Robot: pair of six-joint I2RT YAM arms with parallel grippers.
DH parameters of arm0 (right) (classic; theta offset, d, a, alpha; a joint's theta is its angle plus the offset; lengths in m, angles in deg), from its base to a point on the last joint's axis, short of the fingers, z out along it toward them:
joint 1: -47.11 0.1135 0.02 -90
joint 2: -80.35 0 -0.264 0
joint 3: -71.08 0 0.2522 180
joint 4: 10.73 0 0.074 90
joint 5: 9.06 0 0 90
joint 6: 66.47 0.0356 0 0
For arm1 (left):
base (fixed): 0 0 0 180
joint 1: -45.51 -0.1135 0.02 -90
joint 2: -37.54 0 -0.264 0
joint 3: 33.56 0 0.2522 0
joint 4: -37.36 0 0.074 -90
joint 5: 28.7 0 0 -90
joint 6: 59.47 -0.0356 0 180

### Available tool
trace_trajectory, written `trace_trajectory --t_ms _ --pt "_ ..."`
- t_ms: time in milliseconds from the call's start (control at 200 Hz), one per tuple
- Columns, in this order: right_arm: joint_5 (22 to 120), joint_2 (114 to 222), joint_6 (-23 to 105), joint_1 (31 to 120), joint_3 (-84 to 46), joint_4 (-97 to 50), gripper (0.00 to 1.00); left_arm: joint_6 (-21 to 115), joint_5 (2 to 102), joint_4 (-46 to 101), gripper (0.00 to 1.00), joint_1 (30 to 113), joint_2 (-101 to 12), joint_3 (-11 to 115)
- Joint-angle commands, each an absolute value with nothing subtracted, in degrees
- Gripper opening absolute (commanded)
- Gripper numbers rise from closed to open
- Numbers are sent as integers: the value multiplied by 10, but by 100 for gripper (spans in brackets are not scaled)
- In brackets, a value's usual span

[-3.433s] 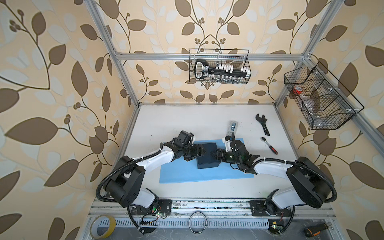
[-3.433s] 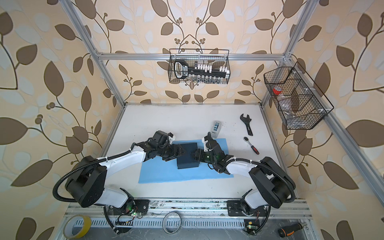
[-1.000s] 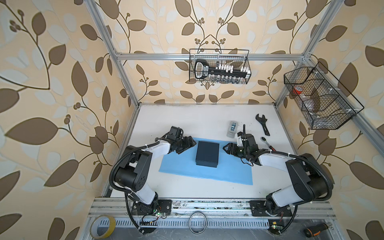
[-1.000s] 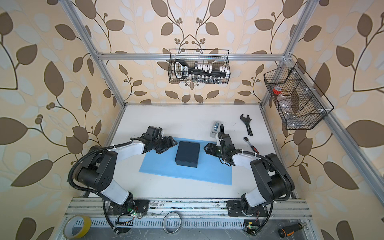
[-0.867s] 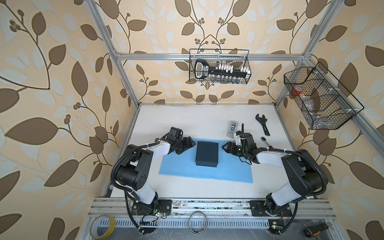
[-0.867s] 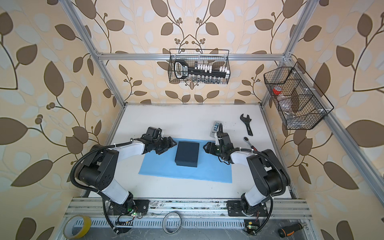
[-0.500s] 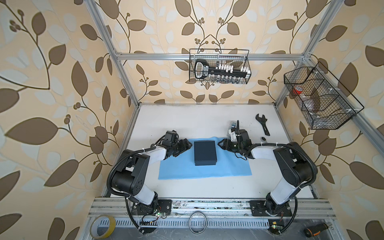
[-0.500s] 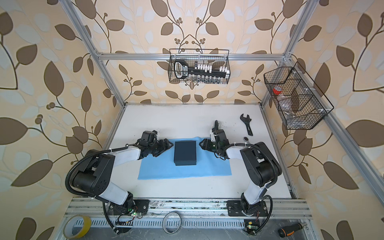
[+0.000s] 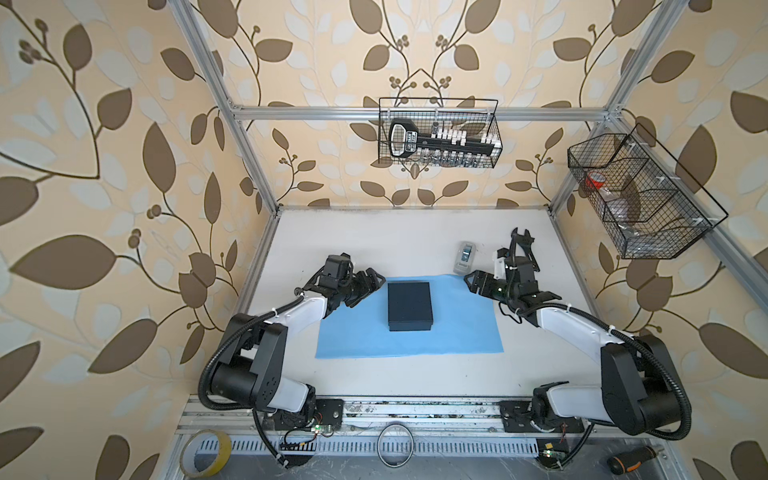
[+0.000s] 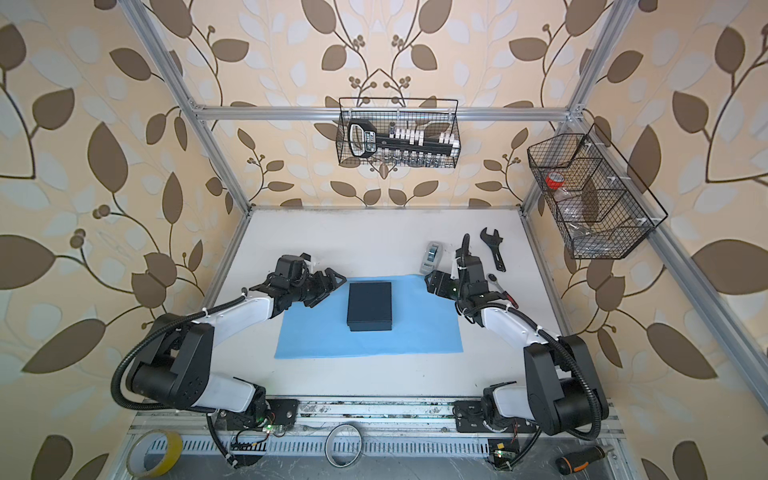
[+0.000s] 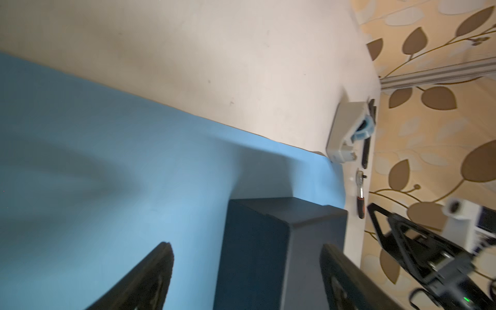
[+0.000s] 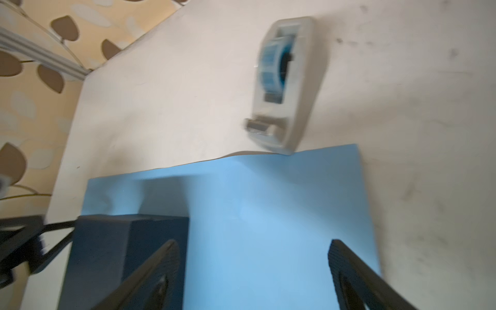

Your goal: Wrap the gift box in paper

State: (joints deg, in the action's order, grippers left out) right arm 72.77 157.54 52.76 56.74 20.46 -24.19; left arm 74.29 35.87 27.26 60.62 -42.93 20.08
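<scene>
**Arms release box, now squared on blue sheet**

The black gift box (image 9: 409, 305) lies lid-up on the light-blue paper (image 9: 457, 336), midway across the sheet and close to its far edge, in both top views. Seconds earlier both grippers pressed against its sides and the sheet lay skewed. Now sheet and box run square to the table's (image 9: 374, 241) front (positioning looks done, folding not begun). The paper is flat all round, with no flap lifted.

The left gripper (image 9: 368, 289) hovers near the box's left side, over the sheet's far-left corner. Its jaws are spread wide and empty, and the left wrist view shows its fingers (image 11: 150, 276) framing the box without touching.

The right gripper (image 9: 473, 283) has backed off to the far-right corner, clear of the box, equally wide with only paper beneath. Both forearms reach in low from the front, wrists turned toward each other.

A grey tape dispenser (image 9: 464, 257) stands at the paper's far edge, touching or nearly so. A wrench (image 10: 492, 247) and a ratchet (image 10: 496, 282) lie beyond the right arm.
</scene>
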Motion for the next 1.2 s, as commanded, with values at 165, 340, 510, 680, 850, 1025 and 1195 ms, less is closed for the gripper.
trace_trajectory --t_ms 165,340,510,680,850,1025,1195 --pt "787 1643 490 552 169 -336 90 752 318 256 89 645 -372 205" --pt "751 1704 460 552 130 -373 87 750 310 258 89 647 -369 200" --pt "685 1696 446 550 141 -368 83 751 307 259 89 650 -359 196" --pt "634 1678 442 531 170 -344 77 749 309 255 89 651 -351 194" --pt "608 1642 437 518 202 -315 73 747 310 252 89 652 -348 195" --pt "552 1597 454 489 259 -265 70 747 311 249 89 653 -346 196" --pt "517 1557 470 475 310 -222 66 746 312 243 89 653 -341 195"
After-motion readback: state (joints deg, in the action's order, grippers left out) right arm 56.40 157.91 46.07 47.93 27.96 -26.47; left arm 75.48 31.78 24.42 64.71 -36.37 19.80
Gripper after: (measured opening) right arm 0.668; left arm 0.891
